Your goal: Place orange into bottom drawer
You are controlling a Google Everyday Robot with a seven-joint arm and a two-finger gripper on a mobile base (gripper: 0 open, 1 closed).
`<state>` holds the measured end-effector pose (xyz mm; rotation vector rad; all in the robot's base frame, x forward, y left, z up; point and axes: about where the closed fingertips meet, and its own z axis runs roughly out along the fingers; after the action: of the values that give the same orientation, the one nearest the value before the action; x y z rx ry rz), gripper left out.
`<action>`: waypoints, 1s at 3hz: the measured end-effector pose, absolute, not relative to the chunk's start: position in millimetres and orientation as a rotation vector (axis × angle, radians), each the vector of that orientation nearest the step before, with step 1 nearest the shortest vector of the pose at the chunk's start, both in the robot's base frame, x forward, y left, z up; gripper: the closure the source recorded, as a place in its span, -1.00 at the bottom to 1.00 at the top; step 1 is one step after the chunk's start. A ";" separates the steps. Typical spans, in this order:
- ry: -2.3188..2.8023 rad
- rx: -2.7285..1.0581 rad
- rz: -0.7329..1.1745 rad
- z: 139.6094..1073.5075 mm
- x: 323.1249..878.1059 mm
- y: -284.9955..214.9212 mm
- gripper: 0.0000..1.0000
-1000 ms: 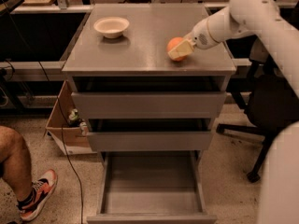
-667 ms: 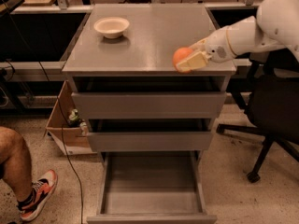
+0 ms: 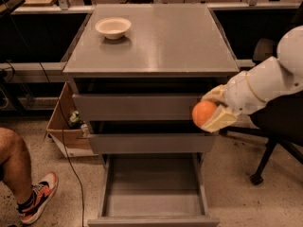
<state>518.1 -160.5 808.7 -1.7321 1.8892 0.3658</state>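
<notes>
The orange is held in my gripper, whose cream fingers are shut around it. It hangs in the air in front of the right end of the upper drawers, off the cabinet top. The bottom drawer is pulled out below and to the left of the gripper; its grey tray shows nothing inside. My white arm reaches in from the right.
A cream bowl sits at the back left of the grey cabinet top. Two upper drawers are slightly open. A cardboard box stands left of the cabinet, a person's leg and shoe at lower left, an office chair at right.
My gripper has carried the orange off the cabinet top, forward and down, to in front of the upper drawers at the right.
</notes>
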 end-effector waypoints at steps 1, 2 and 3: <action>2.056 -1.836 0.363 709.4 483.5 -180.1 1.00; 2.104 -1.917 0.413 670.5 451.3 -180.3 1.00; 2.103 -1.917 0.413 670.4 451.3 -180.2 1.00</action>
<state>451.3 -180.2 670.4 -1.9169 2.1035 0.4128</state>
